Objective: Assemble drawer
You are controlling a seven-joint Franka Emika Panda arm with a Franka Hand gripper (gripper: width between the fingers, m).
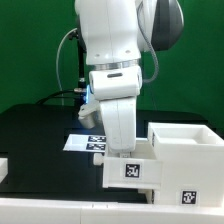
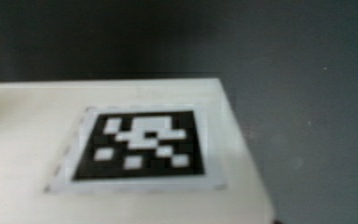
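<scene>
The drawer's white tray (image 1: 133,170) is raised above the black bench (image 1: 40,135) directly under the robot's hand (image 1: 120,148), near the front edge in the exterior view, its tagged face turned toward that camera. The hand comes straight down onto the tray's top, and the wrist housing hides the fingers, so whether they are spread, pressed together or pinching the tray cannot be told. In the wrist view a flat white surface (image 2: 43,130) covers the lower left of the frame, carrying a black-and-white square tag (image 2: 144,148); the picture is soft and neither finger shows in it. Beyond that surface only dark bench is visible.

Just to the exterior view's right of the tray, touching or nearly touching it, stands the drawer's large open-topped housing (image 1: 185,160), cut off by the frame's right edge, with one tag low on its front face (image 1: 186,198). Behind the hand, partly covered by the arm, lies the marker board (image 1: 85,142); only its left-hand tags can be seen. At the exterior view's far left edge a small white piece (image 1: 3,167) pokes into view, too cropped to identify. A pale strip (image 1: 60,210) runs along the bench's front edge. The white arm (image 1: 110,50) rises out of frame above, a dark cable (image 1: 66,60) looping beside it against a green backdrop (image 1: 30,50).
</scene>
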